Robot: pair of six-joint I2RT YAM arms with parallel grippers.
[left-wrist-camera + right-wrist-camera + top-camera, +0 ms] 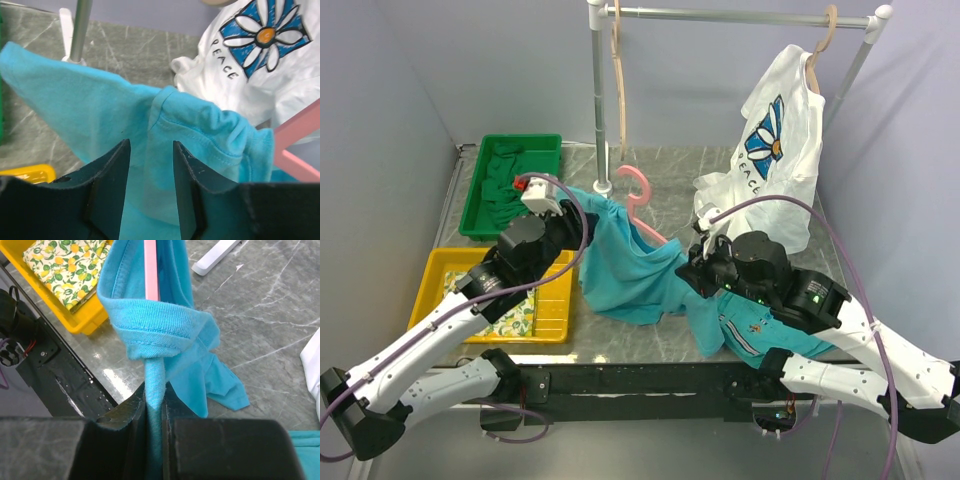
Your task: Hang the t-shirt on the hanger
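Note:
The turquoise t-shirt [625,265] hangs bunched between my two grippers above the table's middle. The pink hanger [638,192] pokes out of it, hook up and toward the back. My right gripper [698,262] is shut on a thin rolled strand of the t-shirt [155,330], below where the hanger's pink bar [151,270] runs into the cloth. My left gripper [578,212] is at the shirt's left end. Its jaws [150,145] stand apart, with turquoise cloth [100,100] filling the gap. A pink hanger arm [295,131] shows at the right.
A green bin [480,200] of green cloths and a yellow tray [435,270] with a lemon-print cloth stand at the left. A rail [740,16] at the back carries a white flower-print shirt [780,150] and a tan hanger [618,70]. A teal striped garment [750,330] lies front right.

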